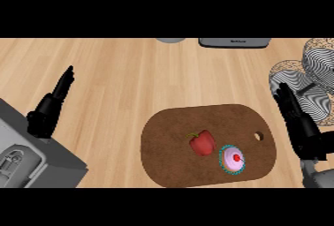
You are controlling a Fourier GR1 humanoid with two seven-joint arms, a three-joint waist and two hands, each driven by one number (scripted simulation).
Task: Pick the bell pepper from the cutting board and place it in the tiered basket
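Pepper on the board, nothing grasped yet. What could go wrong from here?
The cupcake sits close beside the bell pepper on the cutting board; the open right robot hand may knock it while grasping. The tiered basket stands just beyond that hand, so a lift could clip its wire rim.

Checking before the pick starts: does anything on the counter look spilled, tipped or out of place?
Nothing looks spilled or damaged. One oddity: a pink cupcake sits on the cutting board right beside the bell pepper, where it could crowd a grasp.
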